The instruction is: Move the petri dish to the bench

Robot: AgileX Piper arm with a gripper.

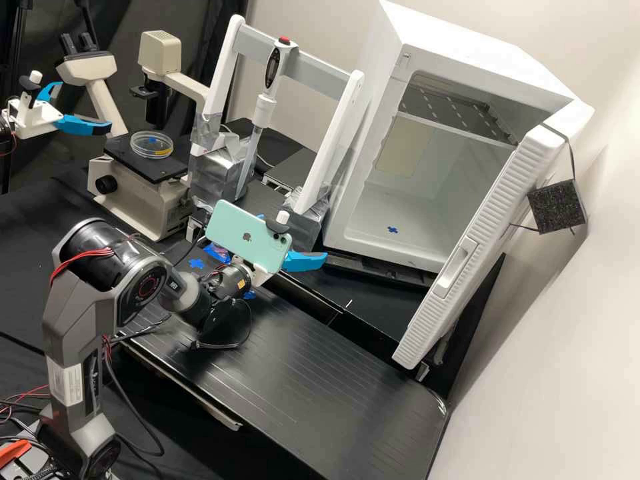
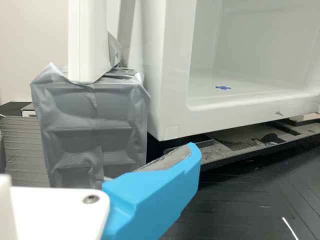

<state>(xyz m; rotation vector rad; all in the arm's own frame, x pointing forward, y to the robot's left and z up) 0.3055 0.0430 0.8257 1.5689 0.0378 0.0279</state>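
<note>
Petri dish (image 1: pixel 152 146): on the black stage (image 1: pixel 130 155) of the microscope (image 1: pixel 137 193), lying flat, with yellow at one side and a bit of blue showing in it. So it's on the scope, not on the worktop (image 1: pixel 320 393).

My gripper (image 1: pixel 303 261) is open and empty, over the worktop and well apart from the dish. Phone (image 1: pixel 243 233) mounted on my wrist hides part of it in the high view. Wrist view: one blue finger (image 2: pixel 155 197), grey pad side bare, nothing against it. Behind it, a grey taped block (image 2: pixel 95 135) with a white upright (image 2: pixel 88 40) on top, and just beside that the white cabinet (image 2: pixel 177 60).

High view, rest: cabinet has its front open, door (image 1: pixel 467 267) swung out, dark shelf (image 1: pixel 460 110) inside up high, blue mark (image 1: pixel 393 229) on its floor. Black foam block (image 1: pixel 557 207) strapped to the door. White frame (image 1: pixel 223 73) stands between microscope and cabinet, pipette (image 1: pixel 272 77) upright at its grey crossbar (image 1: pixel 317 65). Blue cross mark (image 1: pixel 196 263) on the worktop near my arm. Second arm (image 1: pixel 33 120) sits near the microscope.
</note>
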